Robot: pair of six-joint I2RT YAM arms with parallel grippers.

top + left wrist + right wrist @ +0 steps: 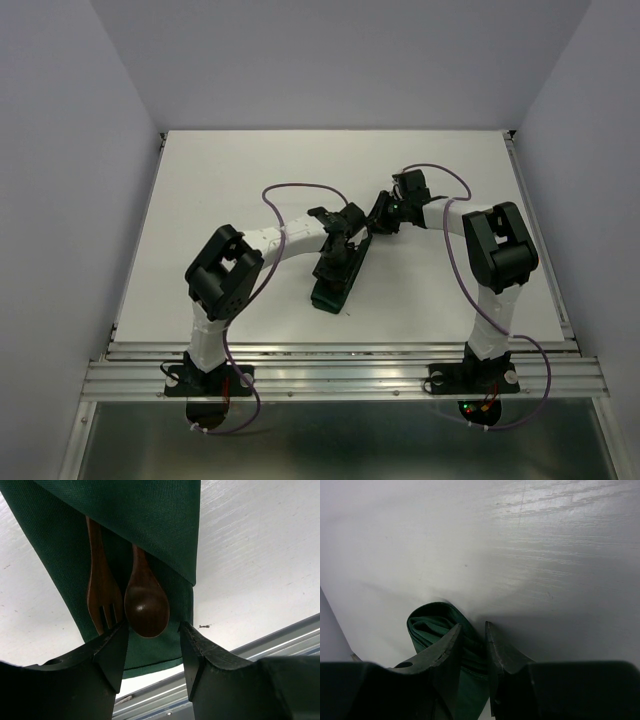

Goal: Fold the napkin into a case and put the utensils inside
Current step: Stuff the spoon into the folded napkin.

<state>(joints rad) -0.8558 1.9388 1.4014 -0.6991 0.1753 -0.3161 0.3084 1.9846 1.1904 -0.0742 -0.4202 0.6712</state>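
The dark green napkin (pixel 334 287) lies folded into a narrow case in the middle of the table. In the left wrist view the napkin (pixel 150 520) has a diagonal flap over the handles of the wooden spoon (pixel 146 605) and the wooden fork (pixel 101 597), whose heads stick out side by side. My left gripper (pixel 152 632) is open just above the case's near end, its jaws either side of the spoon bowl. My right gripper (pixel 472 632) is shut on the folded far end of the napkin (pixel 427 622), with the cloth layers pinched between its fingers.
An aluminium rail (pixel 340 362) runs along the table's near edge and also shows in the left wrist view (pixel 265 645). A small dark speck (pixel 204 626) lies on the white table beside the case. Grey walls enclose the table on three sides.
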